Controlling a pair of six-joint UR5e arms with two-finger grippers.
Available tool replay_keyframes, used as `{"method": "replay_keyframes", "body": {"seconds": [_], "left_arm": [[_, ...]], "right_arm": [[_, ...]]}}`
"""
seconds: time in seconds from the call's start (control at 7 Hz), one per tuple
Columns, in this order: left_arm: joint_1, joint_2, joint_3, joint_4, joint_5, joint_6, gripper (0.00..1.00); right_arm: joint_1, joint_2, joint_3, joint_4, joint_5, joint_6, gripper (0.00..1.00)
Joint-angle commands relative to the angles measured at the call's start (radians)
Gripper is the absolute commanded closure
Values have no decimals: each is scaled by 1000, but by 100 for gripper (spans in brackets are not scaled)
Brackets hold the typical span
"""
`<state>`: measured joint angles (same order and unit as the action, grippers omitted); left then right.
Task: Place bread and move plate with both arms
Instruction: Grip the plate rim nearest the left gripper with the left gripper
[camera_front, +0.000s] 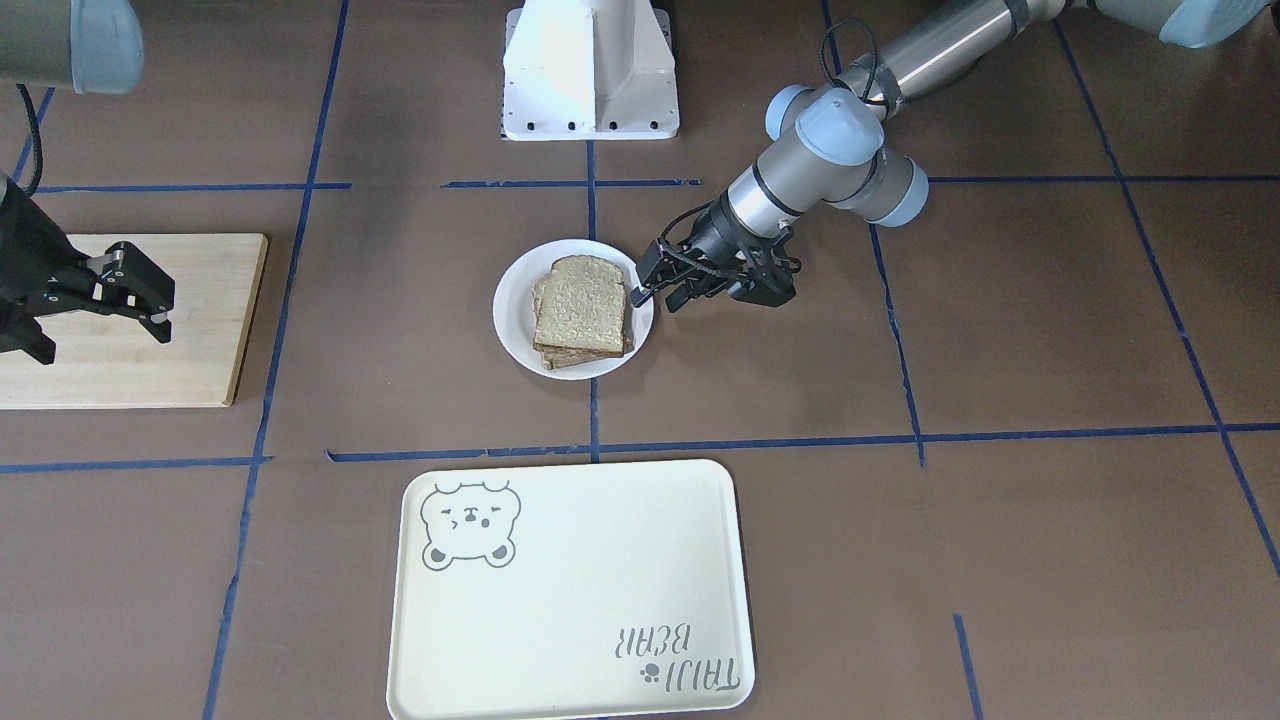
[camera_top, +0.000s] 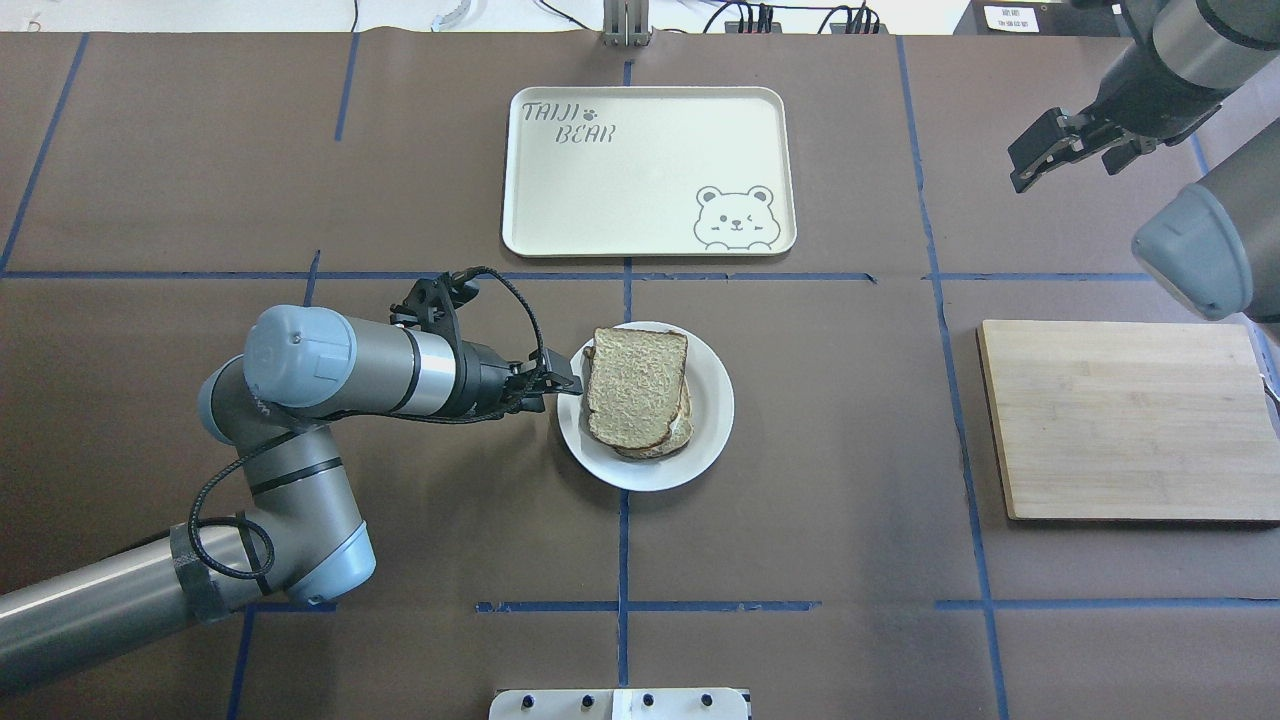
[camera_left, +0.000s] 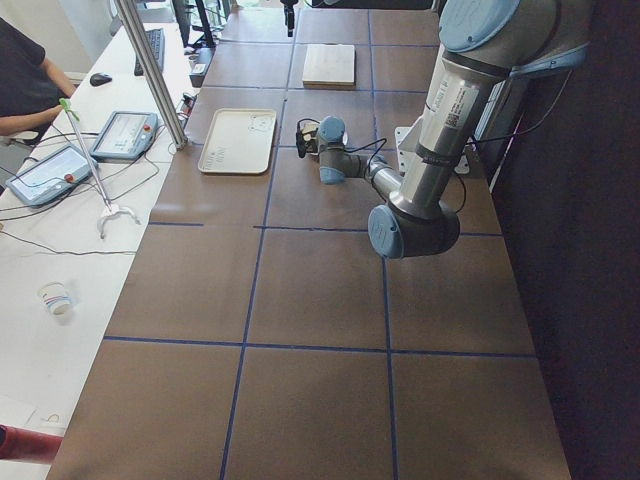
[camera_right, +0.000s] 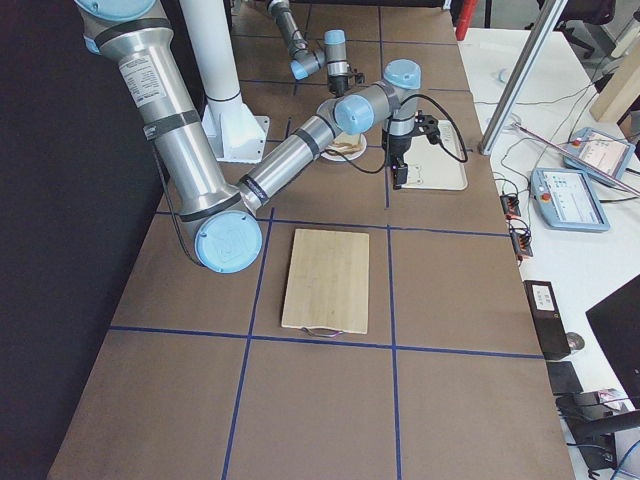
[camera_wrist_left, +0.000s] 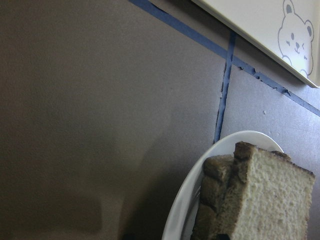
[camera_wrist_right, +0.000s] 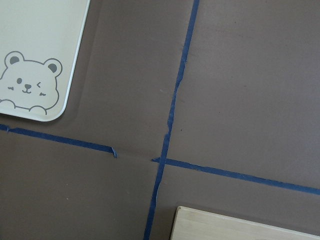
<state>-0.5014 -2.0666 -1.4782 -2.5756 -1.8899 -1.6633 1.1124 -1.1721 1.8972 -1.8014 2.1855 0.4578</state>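
Right arm (camera_right: 290, 155) stretched across table (camera_right: 450, 330) — claw (camera_right: 400, 180) hanging beyond wooden board (camera_right: 327, 280), tray (camera_right: 440, 172) behind

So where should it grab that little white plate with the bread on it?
Pinch the small round white plate by its thin raised rim, from the robot's left, low and sideways, where the left arm's fingers sit; the light-brown bread slices cover the middle.

The left arm lies low and nearly level, the left gripper (camera_top: 563, 384) tilted downward, its jaw gap unclear; the right gripper (camera_front: 100, 343) hangs raised, fingers spread wide
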Motion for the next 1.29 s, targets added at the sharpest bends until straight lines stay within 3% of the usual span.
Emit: {"method": "replay_keyframes", "body": {"seconds": [0.0, 0.43, 1.14], "left_arm": [[15, -6, 9, 0, 0, 4, 49], [21, -33, 45, -3, 0, 4, 56], [20, -33, 35, -5, 0, -3, 86]], "right_arm": [[6, 0, -1, 0, 22, 2, 0], [12, 0, -1, 1, 36, 5, 0], [12, -1, -1, 2, 36, 5, 0]]}}
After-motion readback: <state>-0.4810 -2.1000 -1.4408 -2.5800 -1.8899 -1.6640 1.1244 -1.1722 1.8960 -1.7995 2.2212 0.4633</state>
